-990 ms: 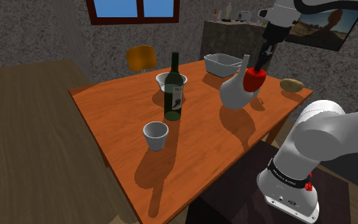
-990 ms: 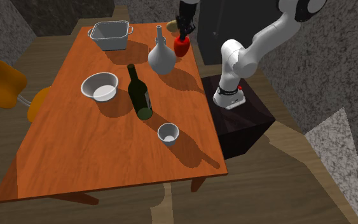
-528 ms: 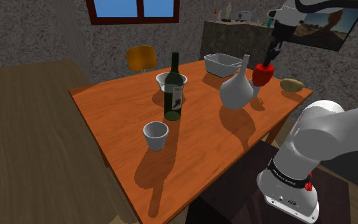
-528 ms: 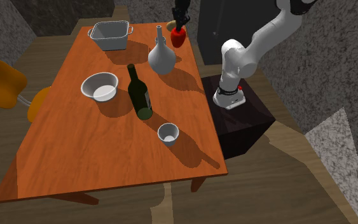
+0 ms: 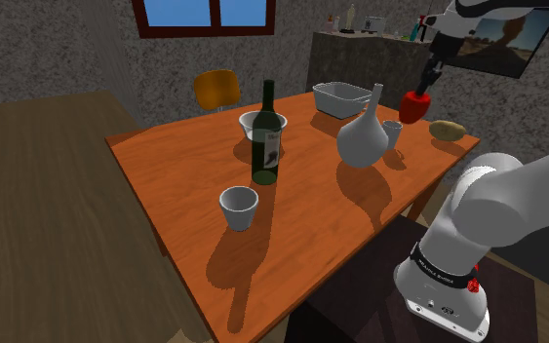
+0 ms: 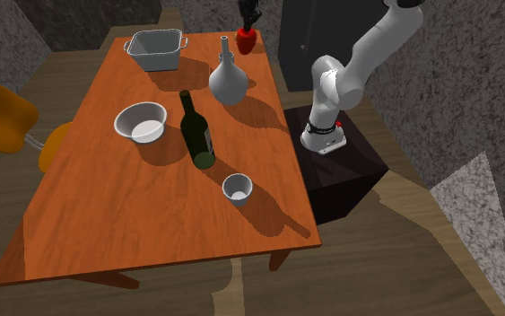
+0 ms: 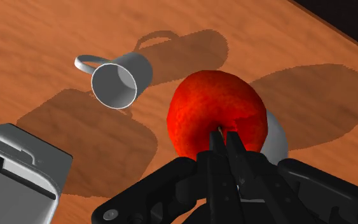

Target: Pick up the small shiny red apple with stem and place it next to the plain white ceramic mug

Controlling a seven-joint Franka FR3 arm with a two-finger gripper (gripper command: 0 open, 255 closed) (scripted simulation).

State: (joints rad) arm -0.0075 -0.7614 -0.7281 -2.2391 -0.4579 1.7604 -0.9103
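My gripper is shut on the stem of a shiny red apple, which hangs in the air over the table's far right part. In the wrist view the fingers pinch the stem at the top of the apple. Below and beside the apple stands a small white mug with a handle. In the shoulder view this mug sits just right of the white vase. From the second exterior view the apple hangs under the gripper above the table's far end.
On the orange wooden table stand a dark wine bottle, a white bowl, a grey pan, a handleless white cup and a brown potato. An orange chair stands behind the table.
The gripper has carried the apple upward and toward the shoulder view's right, away from the vase and past the mug. Nothing else on the table has moved.
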